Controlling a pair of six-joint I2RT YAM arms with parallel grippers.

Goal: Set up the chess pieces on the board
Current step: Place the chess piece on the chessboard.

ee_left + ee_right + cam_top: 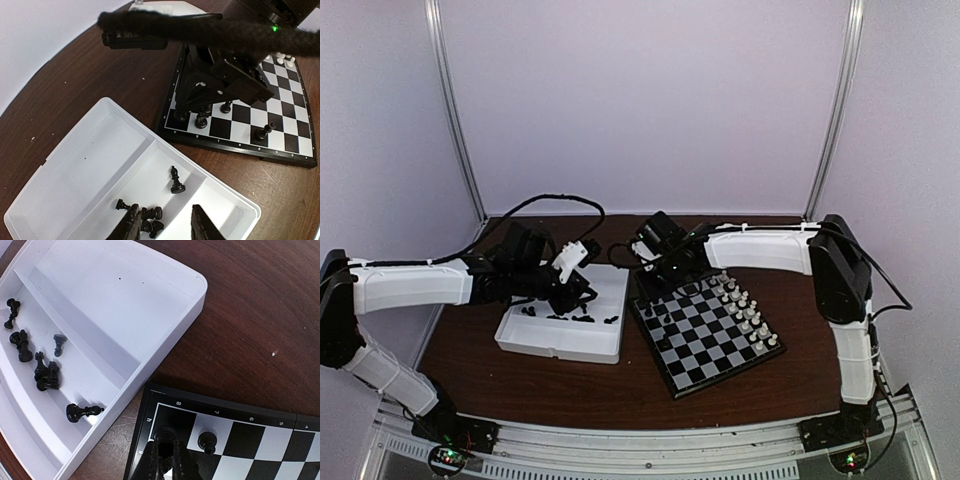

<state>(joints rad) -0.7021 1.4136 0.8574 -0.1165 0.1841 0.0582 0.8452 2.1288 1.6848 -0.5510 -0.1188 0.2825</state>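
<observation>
Fingers of my right gripper sit pressed together at a tiny black plastic chess piece on the corner square of the small checkered board, its rim marked h, 8, 7. My left gripper hangs with fingers apart, empty, over loose black pieces in the white partitioned plastic tray beside the board.

Even, soft light — overhead view slightly blurred.

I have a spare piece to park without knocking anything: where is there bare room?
Free: the tray's wide compartment, the board's middle squares between black pieces and white pieces, and the table in front of both. Crowded: the tray's narrow compartment with loose black pieces, and the board's corner under the right gripper.
</observation>
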